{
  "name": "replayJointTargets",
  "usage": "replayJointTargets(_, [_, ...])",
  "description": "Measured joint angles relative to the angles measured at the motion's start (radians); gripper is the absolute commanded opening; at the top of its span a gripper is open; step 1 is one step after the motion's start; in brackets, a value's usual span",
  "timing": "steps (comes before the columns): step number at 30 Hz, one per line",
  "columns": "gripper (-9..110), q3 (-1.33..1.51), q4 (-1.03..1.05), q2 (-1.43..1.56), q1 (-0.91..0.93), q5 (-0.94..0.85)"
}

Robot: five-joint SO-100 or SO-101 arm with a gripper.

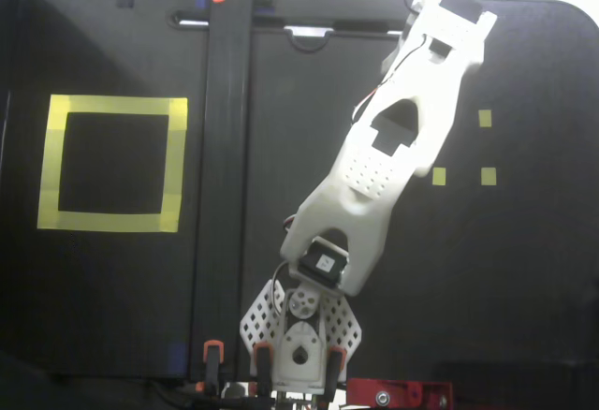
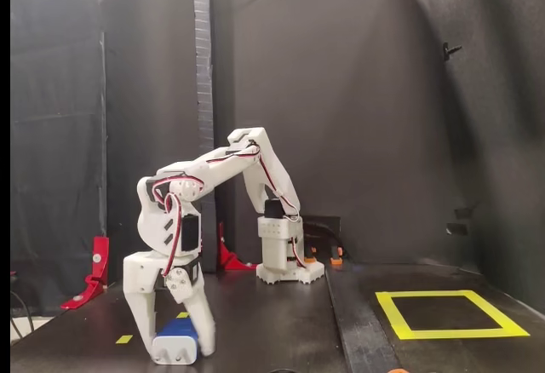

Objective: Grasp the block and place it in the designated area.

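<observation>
jaws point(image 2: 176, 343): spread and pointing straight down in the side-on fixed view, one finger at each flank of the block, tips at or very near the table; whether the fingers already press the block I cannot tell.
block point(image 2: 177, 328): dark blue, low and rounded, lying on the table between the two fingers; only its upper part shows clearly, and the pale piece under it is its own white end. Two small prongs can be made out on that end.
block from the jaws: directly between them, not off to either side, so the coming move looks like a plain closing, no sideways correction needed.
long axis: appears to run toward and away from the camera, between the fingers, in the side-on view; if so the jaws close on its long sides, but the view is too coarse to be sure.
top-down view: the arm point(image 1: 402, 139) reaches toward the upper right and covers the block entirely; the jaws cannot be seen there.
small yellow squares point(image 1: 487, 176): three show just right of the arm, well apart from the big square.
designated area point(image 1: 112, 162): wide yellow tape square with a black middle, on the left of the table in the top-down view, on the right in the side-on view point(image 2: 447, 313); well apart from the block, across a dark strip point(image 1: 225, 176) that runs down the table.
table point(image 2: 281, 322): black and matte.
judgement: grasp about to close; lift and carry across the strip are not yet done.
</observation>
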Motion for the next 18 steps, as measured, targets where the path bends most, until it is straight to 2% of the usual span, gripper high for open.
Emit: replayJointTargets(18, [21,0.023,0.003,0.052,-0.002,0.003])
